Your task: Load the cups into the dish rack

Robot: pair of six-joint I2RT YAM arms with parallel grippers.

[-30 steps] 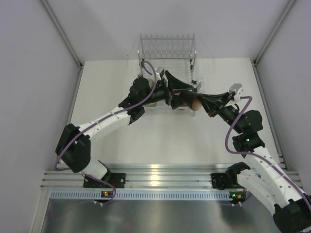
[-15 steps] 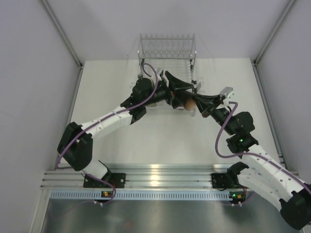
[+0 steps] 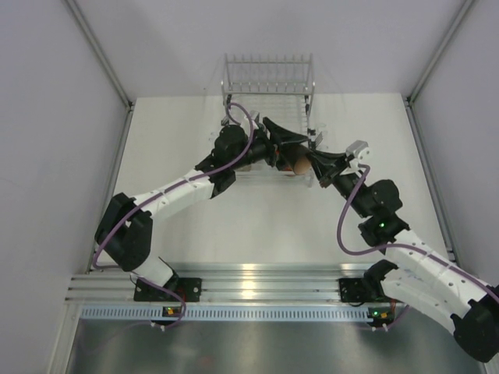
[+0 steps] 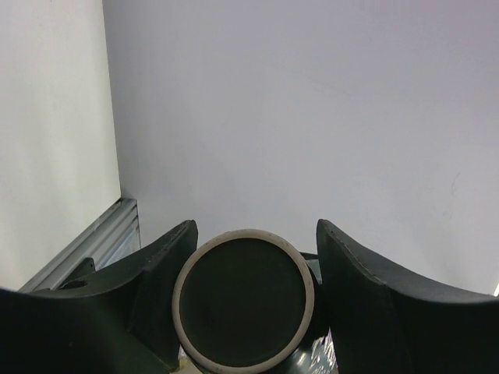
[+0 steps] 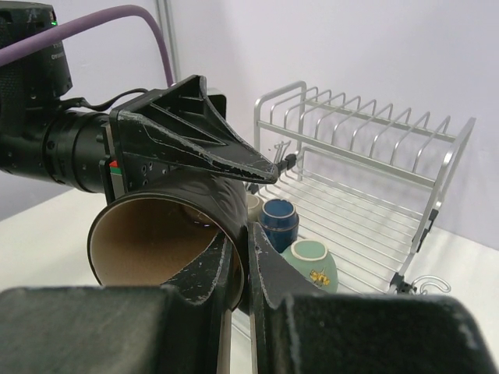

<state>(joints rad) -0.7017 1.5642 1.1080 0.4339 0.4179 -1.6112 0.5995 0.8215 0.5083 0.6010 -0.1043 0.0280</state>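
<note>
**Handover risk: 1 mug between 2 grippers at the rack**

Trouble here would come from timing. The right gripper (image 5: pixel 243 249) is pinched narrow on the rim of the orange-brown mug (image 5: pixel 148 241), 1 finger inside the mouth and 1 outside. The mug is held on its side in the air above the near end of the dish rack (image 5: pixel 366 222).

The left gripper (image 4: pixel 254 227) straddles the mug's body from the base end, its jaws close on either side. Whether its pads actually press the wall I cannot tell.

If the right lets go before the left is firm, the round glazed wall could slide out. The mug would then fall toward the dark blue mug (image 5: pixel 278 218) and the mint-green mug (image 5: pixel 309 261), which sit in the rack just beyond.

If both clamp hard and the arms pull apart, the thin rim takes the strain. An off-centre squeeze could also swing the mug against the wires.
</note>
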